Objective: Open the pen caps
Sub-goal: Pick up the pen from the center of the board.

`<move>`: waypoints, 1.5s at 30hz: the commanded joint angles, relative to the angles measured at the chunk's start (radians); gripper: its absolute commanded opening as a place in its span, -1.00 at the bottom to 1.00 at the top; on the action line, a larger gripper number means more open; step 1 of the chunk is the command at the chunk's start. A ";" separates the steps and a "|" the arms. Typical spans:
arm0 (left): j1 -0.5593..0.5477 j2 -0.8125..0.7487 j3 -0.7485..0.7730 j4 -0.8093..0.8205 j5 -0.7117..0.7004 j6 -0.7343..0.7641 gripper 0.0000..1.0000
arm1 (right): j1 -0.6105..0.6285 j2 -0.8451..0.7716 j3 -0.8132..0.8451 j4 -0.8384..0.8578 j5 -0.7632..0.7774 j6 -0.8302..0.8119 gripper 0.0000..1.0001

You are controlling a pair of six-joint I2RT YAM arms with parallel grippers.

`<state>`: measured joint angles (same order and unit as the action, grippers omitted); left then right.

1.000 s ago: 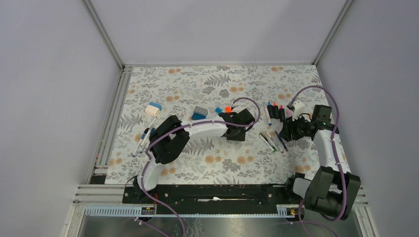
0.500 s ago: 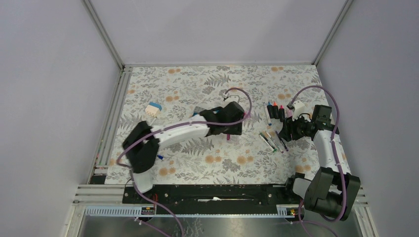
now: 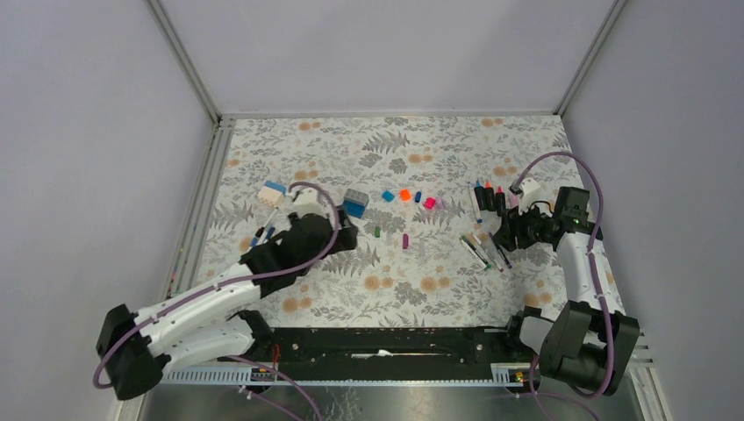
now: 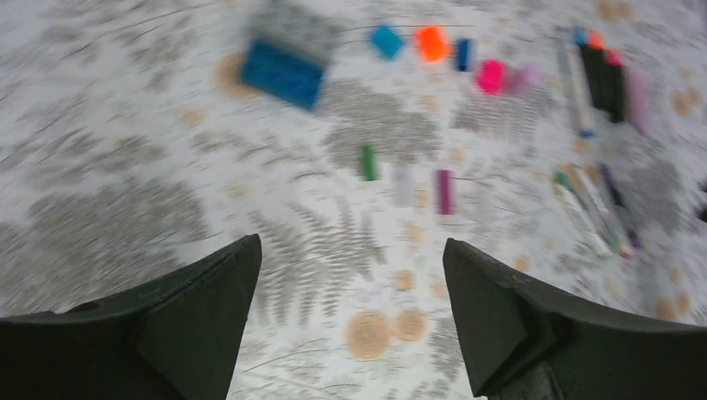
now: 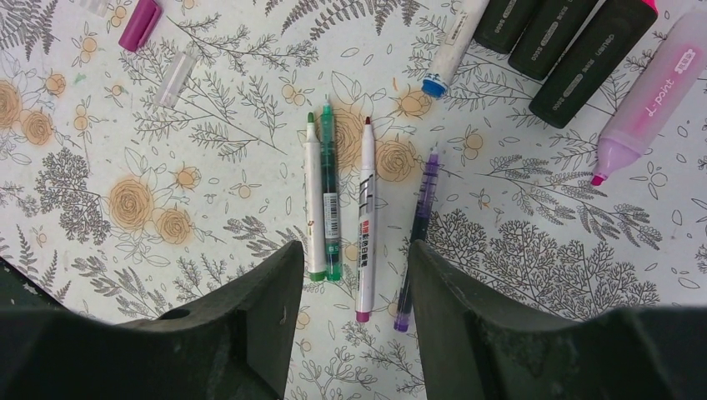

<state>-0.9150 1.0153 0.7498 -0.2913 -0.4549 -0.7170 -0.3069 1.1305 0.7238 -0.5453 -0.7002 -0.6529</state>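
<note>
L hand (image 4: 350, 250): jaws wide apart, empty, near the blue-grey block (image 4: 288, 62), on its arm-base side
R hand (image 5: 350, 258): jaws apart, nothing btwn them, well right of block, above 4 thin pens (image 5: 365, 225) lying on tabletop (image 5: 517, 275)
Caps, far row: blue cap (image 4: 386, 40), orange cap (image 4: 431, 42), dark blue cap (image 4: 463, 54), pink cap (image 4: 491, 76), all just right of block
Caps, near pair: green cap (image 4: 368, 162), purple cap (image 4: 445, 191), right of block, closer to arm bases
Markers: 3 dark highlighters (image 5: 594, 58), pink highlighter (image 5: 659, 83), far right of block
</note>
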 commanded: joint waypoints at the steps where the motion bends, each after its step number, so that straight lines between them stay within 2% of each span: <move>1: 0.134 -0.158 -0.183 -0.059 -0.068 -0.167 0.80 | -0.003 -0.022 -0.003 -0.017 -0.039 -0.023 0.13; 5: 0.271 -0.245 -0.291 -0.119 -0.019 -0.288 0.85 | -0.003 -0.021 -0.001 -0.021 -0.048 -0.027 0.13; 9: 0.372 -0.225 -0.302 -0.177 -0.006 -0.341 0.87 | -0.003 -0.021 -0.001 -0.023 -0.051 -0.028 0.13; 19: 0.519 0.104 -0.143 -0.448 -0.049 -0.556 0.84 | -0.003 -0.024 0.000 -0.024 -0.050 -0.031 0.13; 27: 0.607 0.220 -0.102 -0.449 -0.014 -0.538 0.73 | -0.003 -0.021 0.000 -0.024 -0.046 -0.031 0.13; 36: 0.696 0.223 -0.140 -0.367 0.029 -0.498 0.38 | -0.003 -0.022 -0.001 -0.025 -0.044 -0.031 0.13; 45: 0.739 0.278 -0.134 -0.371 0.077 -0.471 0.15 | -0.003 -0.027 -0.001 -0.024 -0.041 -0.031 0.13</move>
<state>-0.1867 1.2728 0.6109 -0.6781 -0.4114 -1.1999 -0.3069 1.1271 0.7238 -0.5499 -0.7254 -0.6689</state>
